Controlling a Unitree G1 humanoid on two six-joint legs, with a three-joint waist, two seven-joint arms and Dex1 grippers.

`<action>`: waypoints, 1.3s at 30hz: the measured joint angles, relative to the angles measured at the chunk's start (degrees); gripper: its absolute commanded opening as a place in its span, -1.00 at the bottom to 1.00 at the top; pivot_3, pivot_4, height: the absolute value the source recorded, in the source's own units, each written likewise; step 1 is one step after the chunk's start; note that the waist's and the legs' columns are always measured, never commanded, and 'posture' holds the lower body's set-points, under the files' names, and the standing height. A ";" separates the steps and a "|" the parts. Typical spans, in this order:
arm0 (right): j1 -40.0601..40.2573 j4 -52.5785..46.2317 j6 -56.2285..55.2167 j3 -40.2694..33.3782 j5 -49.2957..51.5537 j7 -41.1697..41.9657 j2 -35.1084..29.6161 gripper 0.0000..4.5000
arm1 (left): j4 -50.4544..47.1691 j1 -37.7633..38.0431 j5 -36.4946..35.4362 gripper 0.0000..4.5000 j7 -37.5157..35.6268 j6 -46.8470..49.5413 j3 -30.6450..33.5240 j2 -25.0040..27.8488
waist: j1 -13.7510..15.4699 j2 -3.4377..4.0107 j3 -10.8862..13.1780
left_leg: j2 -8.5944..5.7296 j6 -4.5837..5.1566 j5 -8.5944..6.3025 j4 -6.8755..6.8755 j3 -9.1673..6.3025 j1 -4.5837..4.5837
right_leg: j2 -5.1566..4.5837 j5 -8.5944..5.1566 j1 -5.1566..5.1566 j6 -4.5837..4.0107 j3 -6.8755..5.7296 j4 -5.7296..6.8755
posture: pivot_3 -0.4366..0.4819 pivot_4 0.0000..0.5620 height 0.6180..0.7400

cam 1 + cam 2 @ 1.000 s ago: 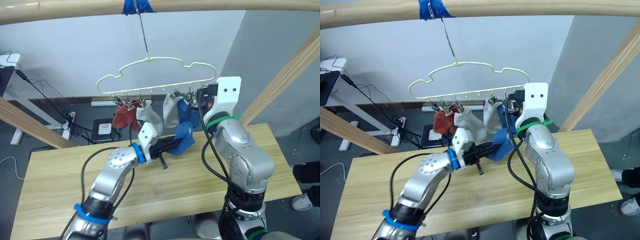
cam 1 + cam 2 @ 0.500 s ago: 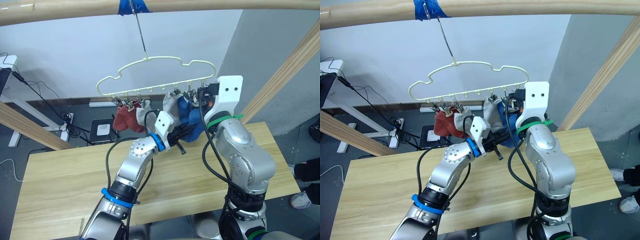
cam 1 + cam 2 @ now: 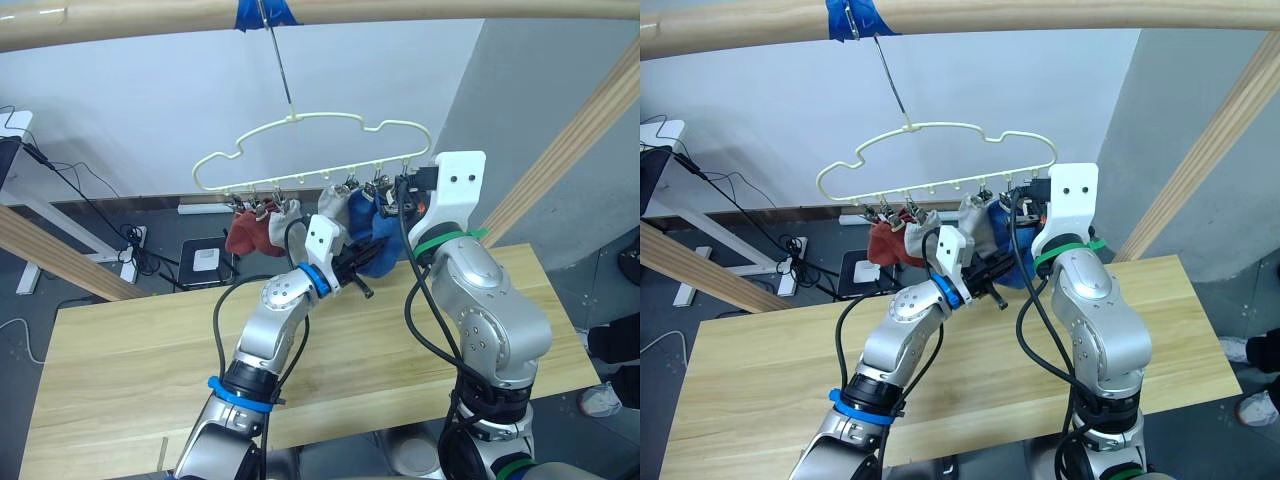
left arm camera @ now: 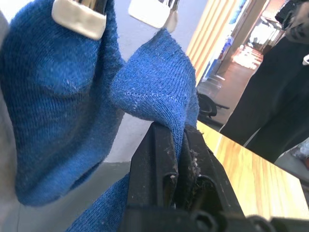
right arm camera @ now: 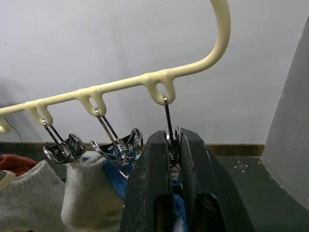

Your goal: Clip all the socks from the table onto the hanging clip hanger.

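The pale yellow clip hanger (image 3: 300, 140) hangs by its hook from the top pole. On its clips hang two rust red socks (image 3: 245, 235), two light grey socks (image 3: 285, 215) and a royal blue sock (image 3: 360, 212). My left gripper (image 3: 362, 262) is raised to the hanger's right end and is shut on a second blue sock (image 4: 154, 96), whose top edge lies just under a metal clip (image 4: 152, 9). My right gripper (image 5: 171, 137) is shut on the outermost clip (image 5: 169, 121) at that end. The table (image 3: 130, 360) lies below both arms.
A round wooden pole (image 3: 450, 8) crosses overhead, with slanted poles at the right (image 3: 570, 160) and left (image 3: 60, 250). Cables and a power strip (image 3: 210, 205) lie on the floor behind the table. A person in dark clothes (image 4: 270, 96) stands to the right.
My left arm has carried the blue sock sideways over to the hanger's right-end clips. The right gripper has stayed on its clip.
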 measured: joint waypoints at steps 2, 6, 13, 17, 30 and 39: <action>0.00 0.00 0.01 0.02 0.00 0.01 -0.03 -1.00 | 0.00 -0.15 -0.21 -1.00 0.53 0.65 0.11 -0.73 | 0.01 0.00 0.00 | 0.00 0.00 0.00 0.00 0.00 0.00 | 0.00 0.00 0.00 0.00 0.00 -0.01 | -0.76 0.04 1.00; 0.04 0.00 0.01 0.18 0.00 0.02 -0.05 -1.00 | 0.00 -1.26 -0.41 -1.00 1.63 1.10 0.13 -2.10 | 0.00 0.00 0.00 | -0.03 0.00 0.00 0.00 0.01 0.00 | 0.00 0.00 0.00 0.00 0.00 0.00 | -0.76 0.04 1.00; 0.08 0.00 0.01 0.65 -0.02 0.06 -0.51 -1.00 | -0.05 -1.48 -1.25 -1.00 2.86 2.39 0.60 -3.31 | -0.02 -0.01 0.00 | -0.02 0.00 0.00 0.00 0.02 0.00 | 0.02 0.00 0.00 0.00 0.00 -0.01 | -0.76 0.04 1.00; 0.14 0.00 0.01 1.21 -0.11 0.11 -1.26 -1.00 | -0.30 -1.48 -2.15 -1.00 3.25 3.31 1.39 -3.78 | -0.02 0.00 0.00 | -0.03 0.00 0.00 0.00 0.03 0.00 | 0.02 0.00 0.00 0.00 -0.01 0.00 | -0.75 0.04 1.00; 0.36 0.00 -0.07 1.58 -1.18 -0.57 -1.77 0.54 | -0.36 -1.72 -2.89 -1.00 3.39 4.39 1.56 -3.83 | -0.06 -0.01 0.01 | -0.05 0.00 0.00 0.00 0.06 0.00 | 0.03 0.00 0.01 0.01 0.00 -0.01 | -0.75 0.04 1.00; 0.94 -4.14 -0.04 -0.91 0.84 1.80 -2.63 0.71 | -0.33 -2.70 -0.57 -0.87 3.81 3.91 0.02 -2.61 | -0.09 -0.01 0.01 | -0.08 0.00 0.00 -0.01 0.07 0.00 | 0.04 0.00 0.01 0.01 0.00 -0.02 | -0.75 0.04 1.00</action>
